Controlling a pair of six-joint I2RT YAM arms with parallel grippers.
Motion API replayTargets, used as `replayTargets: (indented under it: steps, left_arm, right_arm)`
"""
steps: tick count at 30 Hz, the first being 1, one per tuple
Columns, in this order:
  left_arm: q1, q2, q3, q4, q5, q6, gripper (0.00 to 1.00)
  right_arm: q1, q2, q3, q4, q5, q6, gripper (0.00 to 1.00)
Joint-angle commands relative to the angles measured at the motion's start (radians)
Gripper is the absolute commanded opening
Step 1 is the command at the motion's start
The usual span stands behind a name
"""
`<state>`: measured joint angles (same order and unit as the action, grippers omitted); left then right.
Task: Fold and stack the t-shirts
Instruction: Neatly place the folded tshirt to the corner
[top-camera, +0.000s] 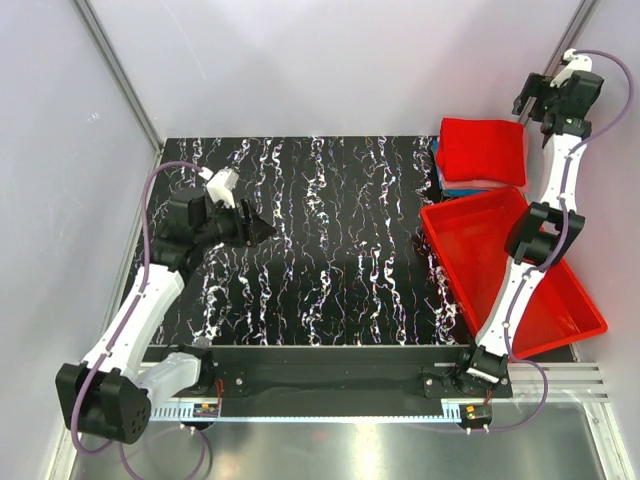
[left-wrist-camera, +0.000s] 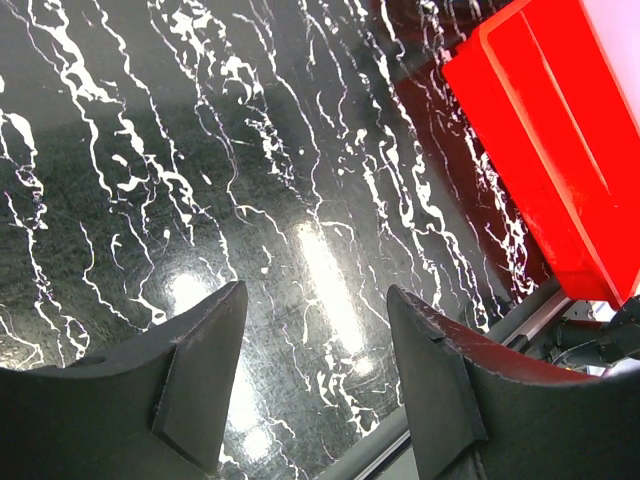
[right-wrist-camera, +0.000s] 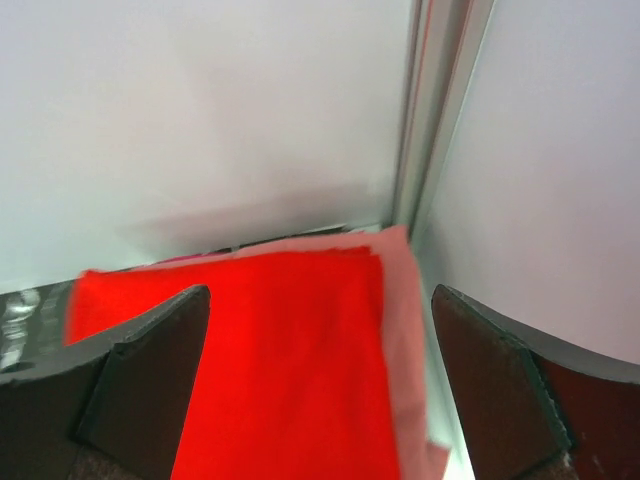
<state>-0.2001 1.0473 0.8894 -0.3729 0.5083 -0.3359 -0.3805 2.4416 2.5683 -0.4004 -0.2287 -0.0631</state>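
Observation:
A stack of folded t-shirts lies at the table's back right corner. A bright red one is on top, a salmon-pink one under it, and blue cloth shows at the stack's left edge. My right gripper hangs above the stack near the wall. In the right wrist view its jaws are wide open, with nothing between them and the red shirt below. My left gripper hovers over the left of the bare table. It is open and holds nothing.
A rigid red bin sits tilted at the right of the black marbled table, just in front of the stack, and my right arm reaches over it. The left wrist view shows the bin at upper right. Walls close in at the back and sides.

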Motion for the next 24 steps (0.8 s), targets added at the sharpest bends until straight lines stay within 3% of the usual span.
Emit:
replayTargets:
  steps: [1,6,11,12,14,19,24]
  left_arm:
    - [-0.002,-0.055,0.002,0.023,-0.001,0.017,0.64]
    - [-0.002,-0.118,-0.006,0.066,0.004,0.015,0.66]
    - [-0.002,-0.196,0.009,0.138,-0.017,-0.061,0.66]
    - [-0.002,-0.213,0.008,0.155,-0.016,-0.078,0.67]
    - [-0.004,-0.243,0.034,0.174,-0.002,-0.101,0.69]
    - [-0.004,-0.253,0.131,0.027,0.004,-0.089,0.73]
    - [-0.004,-0.286,0.19,-0.076,-0.03,-0.072,0.85]
  right_arm:
    - [0.006,-0.212,-0.06,-0.027,-0.056,0.14,1.0]
    - [0.08,-0.424,-0.173,-0.254,-0.024,0.256,1.0]
    - [0.255,-0.784,-0.543,-0.354,0.089,0.336,1.0]
    - [0.256,-0.826,-0.586,-0.385,0.018,0.452,1.0]
    - [0.273,-0.941,-0.692,-0.48,-0.128,0.522,1.0]
    - [0.318,-1.214,-0.965,-0.458,-0.189,0.476,1.0]
    - [0.324,-1.406,-1.034,-0.543,-0.126,0.465,1.0]
